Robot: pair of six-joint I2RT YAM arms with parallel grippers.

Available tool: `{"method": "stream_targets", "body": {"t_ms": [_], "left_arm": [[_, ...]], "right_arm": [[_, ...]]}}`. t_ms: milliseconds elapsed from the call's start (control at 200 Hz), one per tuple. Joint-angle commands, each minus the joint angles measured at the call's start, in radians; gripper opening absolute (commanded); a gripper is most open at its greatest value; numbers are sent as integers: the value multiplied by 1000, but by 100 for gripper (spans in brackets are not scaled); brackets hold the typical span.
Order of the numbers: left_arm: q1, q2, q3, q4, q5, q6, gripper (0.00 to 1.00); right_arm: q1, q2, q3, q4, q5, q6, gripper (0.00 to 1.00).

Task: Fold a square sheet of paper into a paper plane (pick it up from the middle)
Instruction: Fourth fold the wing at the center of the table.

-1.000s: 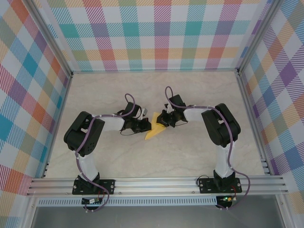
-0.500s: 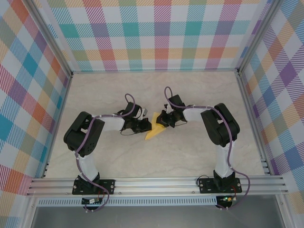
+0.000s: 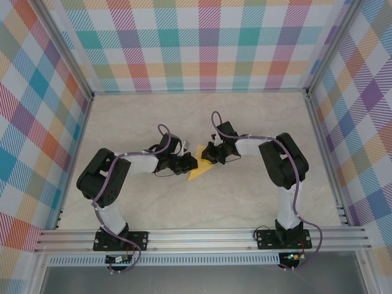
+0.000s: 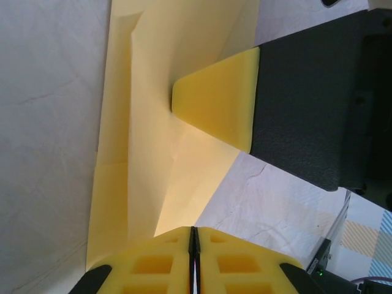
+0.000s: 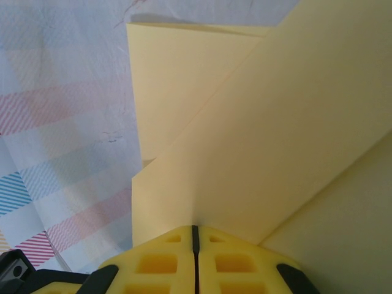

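Two hands meet at the middle of the bench (image 3: 245,196), with the folded yellow sheet of paper (image 3: 197,173) lying between and partly under them. From above, the left hand (image 3: 188,164) sits at the sheet's left edge and the right hand (image 3: 209,155) at its upper right, both low over the surface. The right wrist view shows the right hand's yellow foam pads (image 5: 153,263) pressed together with only a thin seam between them, and a raised flap of the sheet runs straight up out of that seam, so this hand has the paper pinched. The left hand's pads (image 4: 147,263) are slightly apart. The creased sheet reaches them and passes beneath their left side, but whether it is nipped there I cannot tell.
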State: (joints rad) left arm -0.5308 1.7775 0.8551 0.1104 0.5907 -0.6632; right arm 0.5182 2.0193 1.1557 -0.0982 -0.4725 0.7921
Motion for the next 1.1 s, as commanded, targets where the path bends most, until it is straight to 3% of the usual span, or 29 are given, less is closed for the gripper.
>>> {"method": "stream_targets", "body": {"t_ms": [0, 115, 445, 1095], "left_arm": [[-21, 30, 36, -36, 38, -13, 11], [-38, 62, 78, -130, 5, 34, 11], [-42, 69, 73, -185, -34, 56, 9], [-40, 20, -40, -65, -5, 5, 9]], "right_arm": [[3, 66, -14, -99, 108, -25, 5], [3, 72, -12, -102, 111, -25, 5], [3, 79, -6, -113, 118, -24, 5], [3, 94, 5, -145, 139, -28, 4]]}}
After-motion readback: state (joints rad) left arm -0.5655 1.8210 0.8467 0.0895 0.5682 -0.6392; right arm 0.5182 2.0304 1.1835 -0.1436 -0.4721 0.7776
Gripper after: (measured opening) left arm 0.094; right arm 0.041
